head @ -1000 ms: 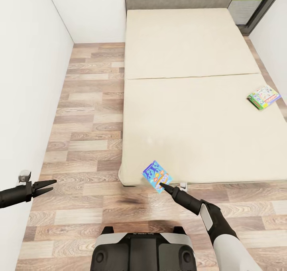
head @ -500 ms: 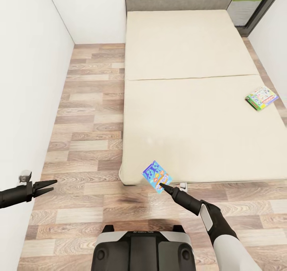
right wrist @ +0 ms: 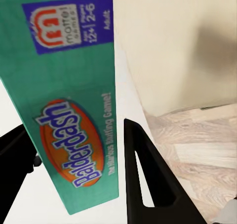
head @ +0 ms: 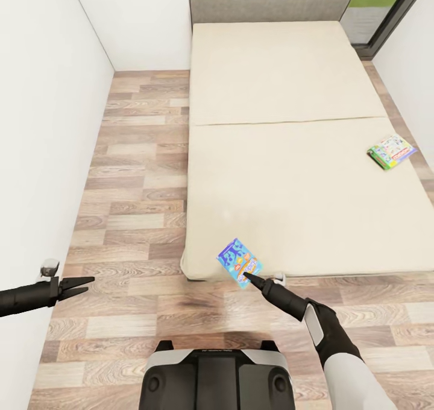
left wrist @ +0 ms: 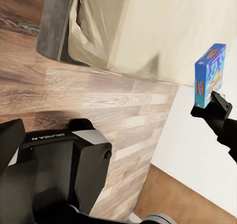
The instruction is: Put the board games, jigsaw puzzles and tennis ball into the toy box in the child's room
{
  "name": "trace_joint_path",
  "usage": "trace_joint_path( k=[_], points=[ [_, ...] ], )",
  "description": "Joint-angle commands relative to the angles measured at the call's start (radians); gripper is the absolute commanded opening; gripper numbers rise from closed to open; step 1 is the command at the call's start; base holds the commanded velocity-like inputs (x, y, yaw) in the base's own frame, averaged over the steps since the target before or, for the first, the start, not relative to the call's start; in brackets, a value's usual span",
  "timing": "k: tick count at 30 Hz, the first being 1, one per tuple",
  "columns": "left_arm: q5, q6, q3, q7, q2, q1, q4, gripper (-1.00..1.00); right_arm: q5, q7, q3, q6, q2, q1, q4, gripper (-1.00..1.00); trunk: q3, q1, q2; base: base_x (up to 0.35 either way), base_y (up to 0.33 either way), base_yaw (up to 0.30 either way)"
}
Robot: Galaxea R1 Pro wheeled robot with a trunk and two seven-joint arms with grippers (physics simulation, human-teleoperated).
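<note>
Holding the blue Balderdash board game (head: pixel 240 262) in the right gripper (head: pixel 250 279), jaws pinching one short end of the box, just at the near edge of the bed (head: pixel 289 157) close to its near left corner. Seen in the right wrist view as a teal side panel (right wrist: pixel 74 100) standing between the two dark fingers (right wrist: pixel 143 169), one on each flat face. Lifted and tilted, as judged from the left wrist view, where the box (left wrist: pixel 210 76) stands upright above the gripper (left wrist: pixel 216 105) and away from the mattress.

Second board game, green-edged with a white busy cover (head: pixel 392 151), lying flat near the right edge of the bed, well apart from the first.

Left gripper (head: pixel 81 285) hanging over the wooden floor (head: pixel 132 187) beside the white wall (head: pixel 42 96), carrying nothing; jaws spread open, a clear gap visible.

Probably a light, stiff cardboard box with smooth printed faces, so somewhat slippery. Held at one end only, likely to swing or slide during travel; a grip nearer the middle of the long edge would seem safer. Toy box and counter not yet reached.
</note>
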Motion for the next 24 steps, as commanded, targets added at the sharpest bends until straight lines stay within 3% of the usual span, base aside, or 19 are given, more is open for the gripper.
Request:
trace_joint_path(
  k=[1, 9, 24],
  points=[
    [-0.001, 0.01, 0.0, -0.004, 0.0, 0.0, 0.0, 1.0, 0.001, 0.003, -0.002, 0.007, 0.001, -0.001, -0.002, -1.0, 0.004, -0.004, 0.006, 0.0, 0.0, 0.0],
    [0.001, 0.01, -0.001, -0.004, 0.001, 0.0, 0.0, 1.0, 0.001, 0.004, 0.04, 0.006, 0.002, -0.001, -0.008, -1.0, 0.042, -0.034, 0.062, 0.0, 0.0, 0.0],
    [0.001, 0.01, -0.001, -0.004, 0.001, 0.0, 0.0, 1.0, 0.001, 0.037, 0.064, -0.025, 0.002, -0.003, -0.01, -1.0, 0.114, -0.092, 0.167, 0.0, 0.0, 0.0]
  ],
)
